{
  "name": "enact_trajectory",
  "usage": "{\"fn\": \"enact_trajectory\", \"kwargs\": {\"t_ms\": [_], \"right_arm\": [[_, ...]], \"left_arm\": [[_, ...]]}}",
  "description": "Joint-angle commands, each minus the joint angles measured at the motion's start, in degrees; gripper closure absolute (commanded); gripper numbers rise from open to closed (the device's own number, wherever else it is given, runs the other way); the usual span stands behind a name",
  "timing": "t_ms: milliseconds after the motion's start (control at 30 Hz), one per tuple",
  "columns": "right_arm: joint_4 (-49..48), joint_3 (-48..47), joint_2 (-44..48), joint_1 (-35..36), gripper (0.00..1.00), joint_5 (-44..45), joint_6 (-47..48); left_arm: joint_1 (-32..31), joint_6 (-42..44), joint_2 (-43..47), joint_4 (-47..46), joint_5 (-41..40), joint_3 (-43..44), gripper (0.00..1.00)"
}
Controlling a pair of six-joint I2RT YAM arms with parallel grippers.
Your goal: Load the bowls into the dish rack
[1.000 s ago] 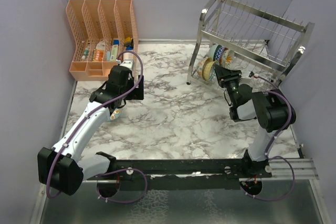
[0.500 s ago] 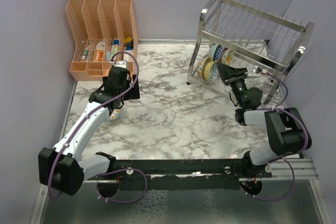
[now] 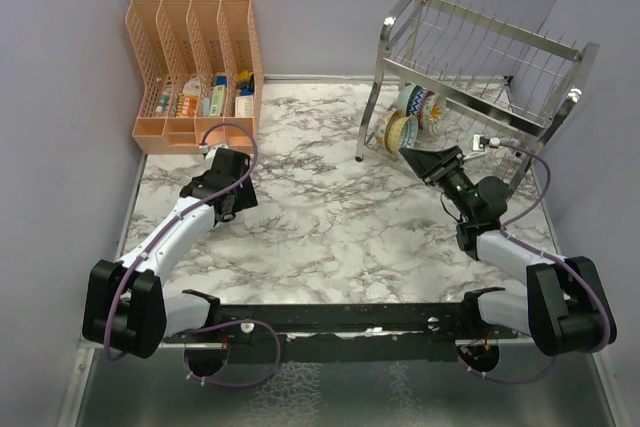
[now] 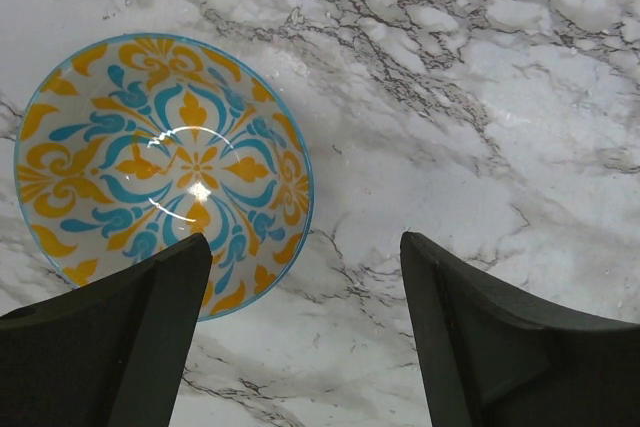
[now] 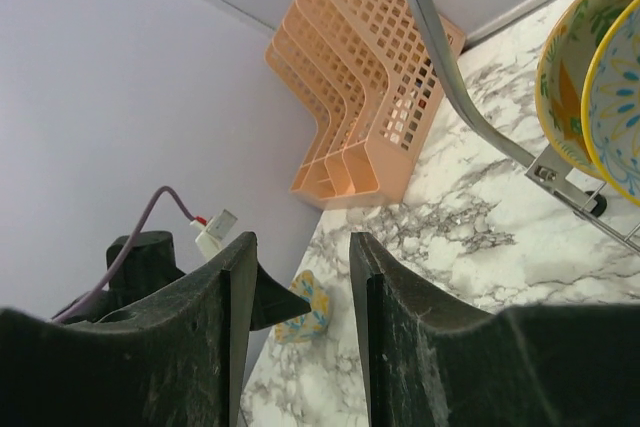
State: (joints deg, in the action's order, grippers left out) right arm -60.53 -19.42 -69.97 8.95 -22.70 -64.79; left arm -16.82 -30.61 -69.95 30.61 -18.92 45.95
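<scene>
The left hand [image 4: 305, 244] is spread above a bowl [image 4: 160, 167] on the marble bench [image 4: 500, 97].
The round, shiny, flowery bowl lies at ten o'clock of the gap; the right hand [image 5: 300, 239] is spread, near the wire dish rack [image 3: 480, 57].

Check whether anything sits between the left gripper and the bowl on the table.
Nothing visible does. The left gripper hangs open over the edge of the yellow-and-teal bowl, which sits upright on the marble table.
</scene>
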Motion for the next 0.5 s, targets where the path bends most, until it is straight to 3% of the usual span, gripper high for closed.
{"fn": "enact_trajectory", "kwargs": {"t_ms": [0, 233, 467], "right_arm": [[3.6, 1.6, 2.6, 0.3, 0.57, -4.6, 2.2], [4.4, 3.7, 4.7, 0.3, 0.58, -6.3, 2.3], [3.9, 4.6, 5.1, 0.3, 0.58, -6.2, 2.1]], "left_arm": [[0.3, -5.1, 0.4, -3.8, -2.7, -3.3, 0.24], [0.3, -7.0, 0.5, -6.3, -5.1, -6.8, 0.29], [0.3, -7.2, -1.6, -11.5, -5.7, -9.6, 0.45]]}}
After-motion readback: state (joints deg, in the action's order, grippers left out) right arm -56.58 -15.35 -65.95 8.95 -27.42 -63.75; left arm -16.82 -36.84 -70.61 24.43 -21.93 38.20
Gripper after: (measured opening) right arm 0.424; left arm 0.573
